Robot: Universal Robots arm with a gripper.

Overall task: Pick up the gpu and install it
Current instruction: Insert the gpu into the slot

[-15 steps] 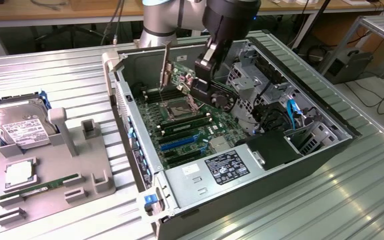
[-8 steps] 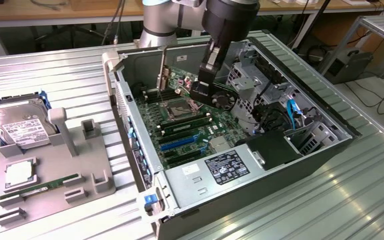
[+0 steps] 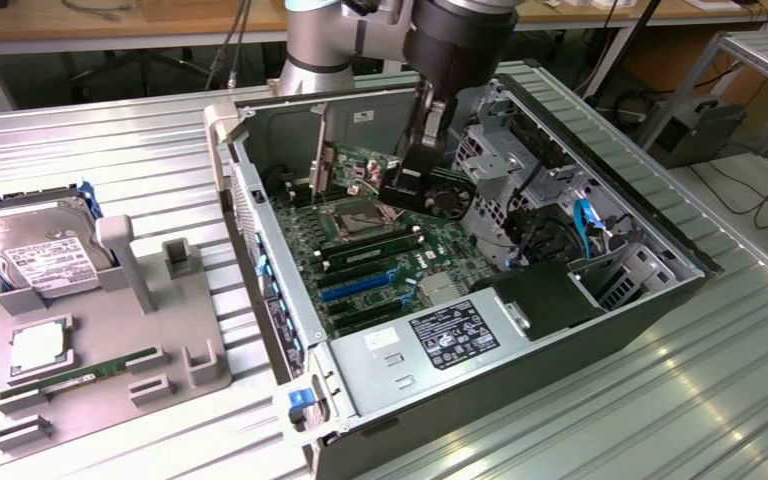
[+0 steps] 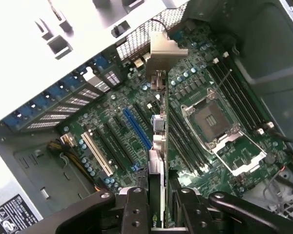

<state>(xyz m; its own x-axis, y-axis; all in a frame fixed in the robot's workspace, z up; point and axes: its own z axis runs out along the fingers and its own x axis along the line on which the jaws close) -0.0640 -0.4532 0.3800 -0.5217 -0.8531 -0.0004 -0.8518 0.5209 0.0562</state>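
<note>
The gpu (image 4: 157, 161) is held edge-on inside the open computer case (image 3: 651, 300), above the motherboard (image 4: 112, 141). Its pale metal bracket (image 4: 164, 48) points toward the rear slot openings (image 4: 63, 102). The gripper (image 4: 158, 197) pinches the card's upper edge between its fingers (image 4: 136, 209). In the exterior view, the gripper (image 3: 411, 172) is at upper centre, at the open top of the case, which lies on the table (image 3: 718, 390).

The card hangs between the blue slot (image 4: 137, 127) and the CPU socket (image 4: 212, 119). It does not appear to be seated.

To do this step well:
- Keep the card perpendicular to the board.
- Align the contact edge along the full length of the slot.
- Bring the bracket flush to its rear opening.
- Press straight down, evenly, without twisting.
</note>
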